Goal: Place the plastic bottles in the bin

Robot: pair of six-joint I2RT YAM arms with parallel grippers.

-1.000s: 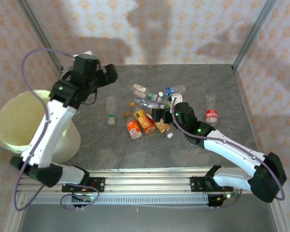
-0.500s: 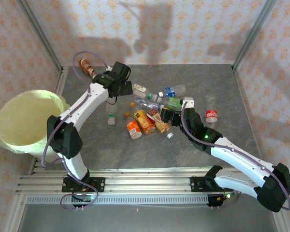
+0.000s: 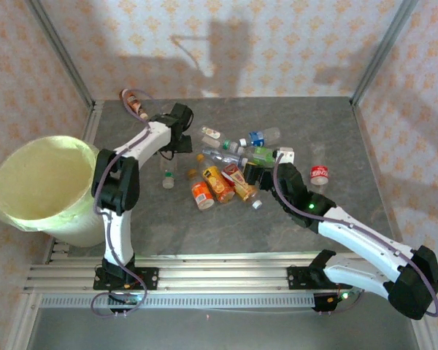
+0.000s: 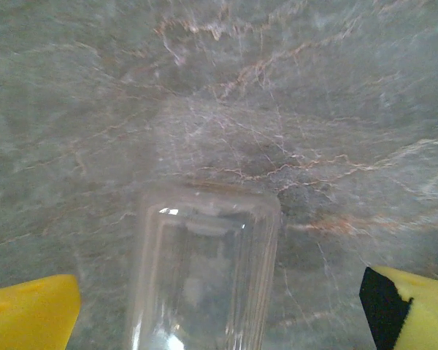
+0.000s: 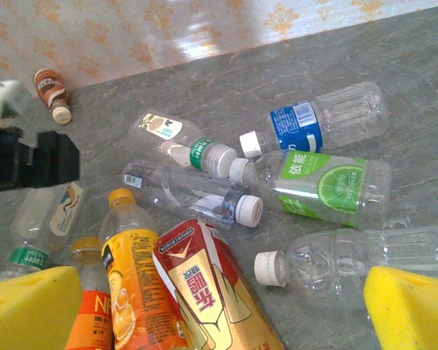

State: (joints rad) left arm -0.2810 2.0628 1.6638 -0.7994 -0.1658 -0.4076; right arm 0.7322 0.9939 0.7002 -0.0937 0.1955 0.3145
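The plastic bottles lie in a messy heap on the gray table, well away from the bin, out to its right. Every bottle I can see is outside the bin. One small brown bottle lies alone past the bin, by the far wall. One red label bottle lies farthest from the bin of all. The left gripper is between the bin and the heap. Its yellow fingers are spread wide and hold nothing. A clear bottle lies right between them, but neither finger touches it. The right gripper hangs over the side of the heap that is far from the bin. It is wide open as well, with nothing in it. Under it lies a red and gold bottle, with an orange bottle on the bin's side of that one. A green lime bottle and a blue label bottle lie farther from the bin. I think these bottles are light and mostly empty, so they will roll or skid if bumped. Their thin sides look smooth and soft, so they will squash in. The best place to grab is across the middle of the body, with a gentle squeeze, not at the little cap.
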